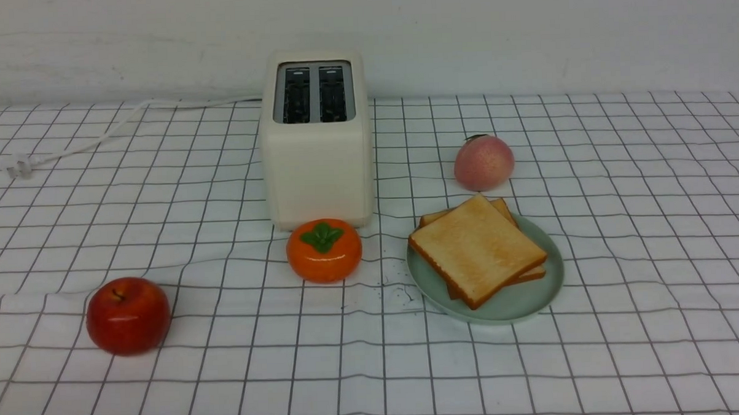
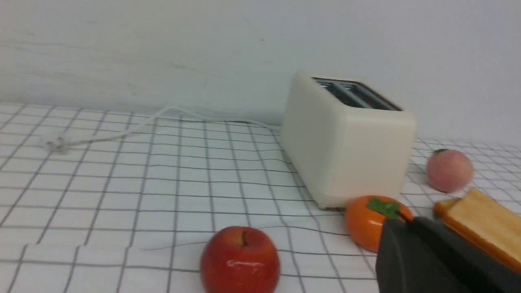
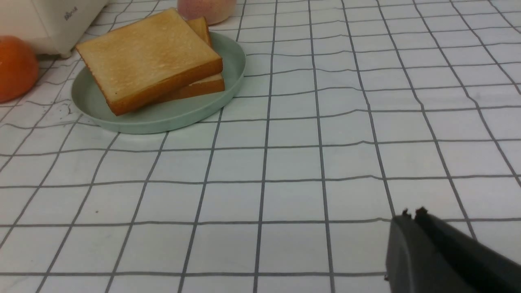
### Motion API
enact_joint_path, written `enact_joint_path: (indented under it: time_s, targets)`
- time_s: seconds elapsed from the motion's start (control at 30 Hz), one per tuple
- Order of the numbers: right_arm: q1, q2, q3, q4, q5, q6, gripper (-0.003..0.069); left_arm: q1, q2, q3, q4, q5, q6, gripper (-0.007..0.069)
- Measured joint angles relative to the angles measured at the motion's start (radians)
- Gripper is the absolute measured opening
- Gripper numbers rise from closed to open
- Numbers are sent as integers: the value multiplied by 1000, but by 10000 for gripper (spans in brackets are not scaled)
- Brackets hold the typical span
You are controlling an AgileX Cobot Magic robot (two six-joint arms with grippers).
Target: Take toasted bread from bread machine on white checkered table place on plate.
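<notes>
Claws, left point(image 2: 401, 223) and right point(image 3: 411, 213), both pinched together, empty.
Top square golden toast slice point(image 1: 476, 248) overhangs round mint-green plate point(image 1: 547, 287); a bump could slide it off.

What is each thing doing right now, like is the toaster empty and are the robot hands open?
bread machine: upright, both slots empty
toasted bread: two slices stacked on the plate
plate: flat on the table, holding the bread
power cord: loose, unplugged
left gripper: shut, empty
right gripper: shut, empty
</notes>
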Motion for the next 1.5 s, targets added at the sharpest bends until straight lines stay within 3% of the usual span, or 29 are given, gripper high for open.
enact_joint_path:
  time_s: [0.07, 0.2, 0.43, 1.5]
  targets:
    - [0, 0, 0, 0, 0, 0, 1, 64, 0, 52, -89, -19, 70, -13]
    - [0, 0, 0, 0, 0, 0, 3, 82, 0, 142, -150, 2, 105, -13]
    - [0, 0, 0, 0, 0, 0, 11, 56, 0, 150, -97, 176, 93, -13]
    - [0, 0, 0, -1, 0, 0, 45, 55, 0, 150, -52, 176, 93, -13]
